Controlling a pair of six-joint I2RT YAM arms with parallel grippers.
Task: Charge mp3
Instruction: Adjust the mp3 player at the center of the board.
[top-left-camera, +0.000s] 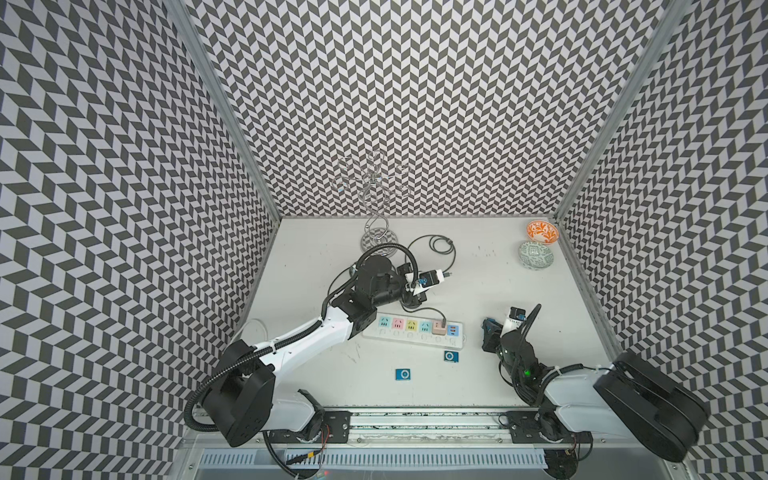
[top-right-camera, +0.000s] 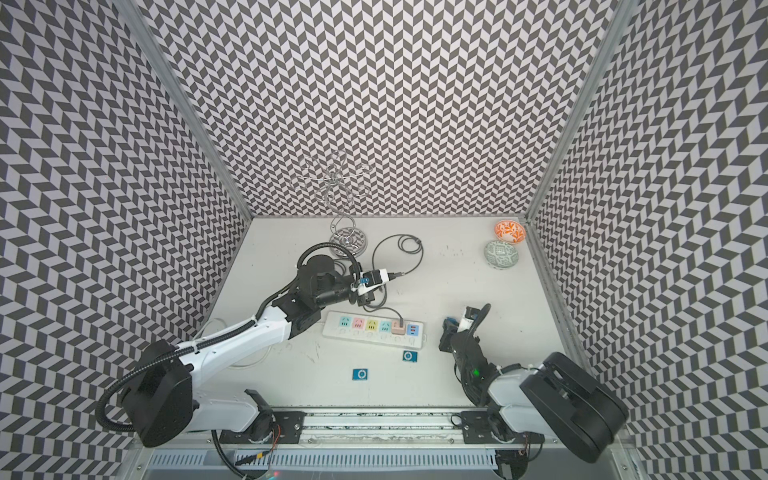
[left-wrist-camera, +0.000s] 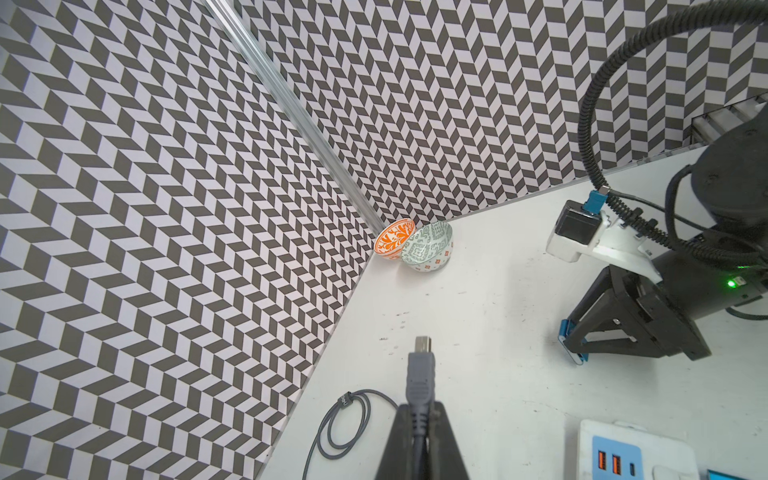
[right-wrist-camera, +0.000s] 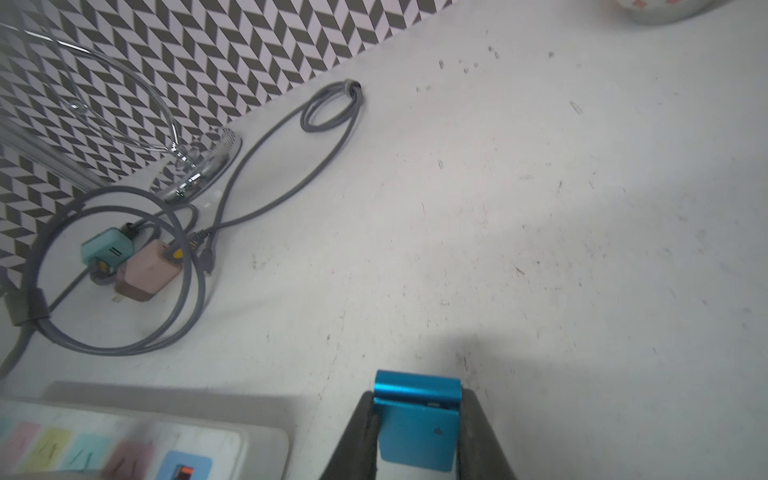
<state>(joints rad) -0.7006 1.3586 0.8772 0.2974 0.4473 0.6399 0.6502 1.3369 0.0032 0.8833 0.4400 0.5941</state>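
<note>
Now the left gripper (left-wrist-camera: 419, 411) is clenched on the cable plug (top-left-camera: 446, 274), mid-frame in a top view, its tip sticking out; the right gripper (top-left-camera: 491, 328), right of centre, grasps the mp3 player (right-wrist-camera: 415, 432), one edge protruding, presumably for mating.

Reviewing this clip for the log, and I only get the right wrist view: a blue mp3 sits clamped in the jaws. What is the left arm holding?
Observer: The left gripper is shut on a cable plug, its tip sticking out clear.
Reviewer: Is it at my mp3 yet?
Observer: No. In both top views the right gripper and mp3 stand apart from it, off the strip's right end.
Reviewer: Any other players?
Observer: Two spare mp3s lie on the table in front of the strip.
</note>
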